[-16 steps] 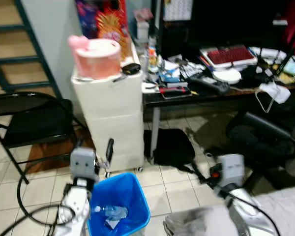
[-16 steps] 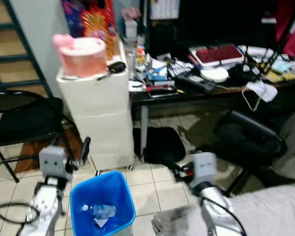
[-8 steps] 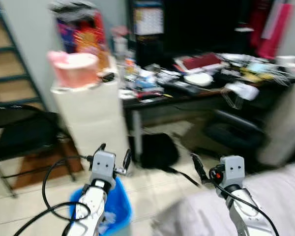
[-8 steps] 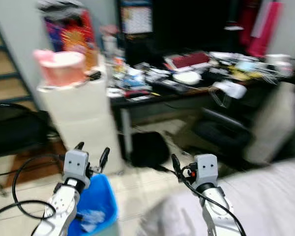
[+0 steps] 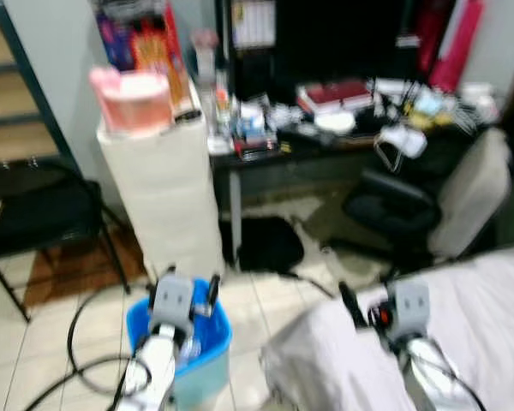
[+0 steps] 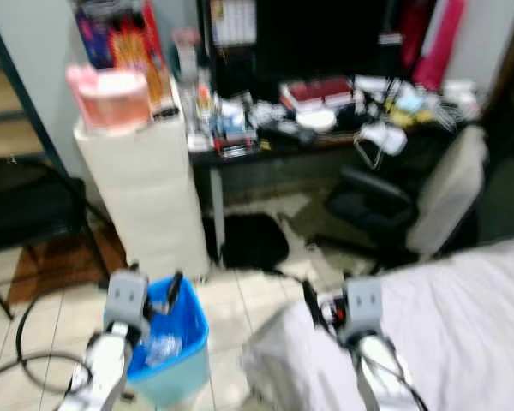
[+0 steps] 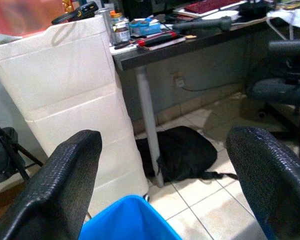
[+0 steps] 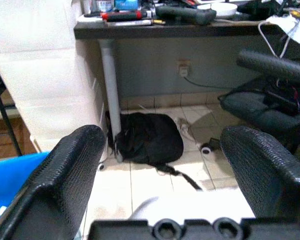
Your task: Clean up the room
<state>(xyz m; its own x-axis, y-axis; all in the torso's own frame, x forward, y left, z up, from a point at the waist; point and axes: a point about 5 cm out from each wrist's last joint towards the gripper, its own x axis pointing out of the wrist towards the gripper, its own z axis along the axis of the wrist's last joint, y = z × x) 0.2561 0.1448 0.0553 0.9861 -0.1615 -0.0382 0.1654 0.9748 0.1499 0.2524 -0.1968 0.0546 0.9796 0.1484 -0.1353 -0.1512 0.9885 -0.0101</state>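
1. Left gripper (image 7: 162, 170) raised above the blue bin (image 5: 182, 342), jaws wide apart, empty.
2. Right gripper (image 8: 160, 170) held over the bed (image 5: 463, 300), jaws likewise spread, nothing held.
3. Bin on the floor beside the drawers (image 5: 163, 197), bottle (image 6: 160, 347) inside, likely trash.
4. Cluttered desk (image 5: 325, 141) ahead, probably next.

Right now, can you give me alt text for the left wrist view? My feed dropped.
The left gripper is open, its two black fingers framing a black bag on the tiled floor under a cluttered dark desk. A white drawer unit stands beside the desk leg, and a blue bin rim sits just below.
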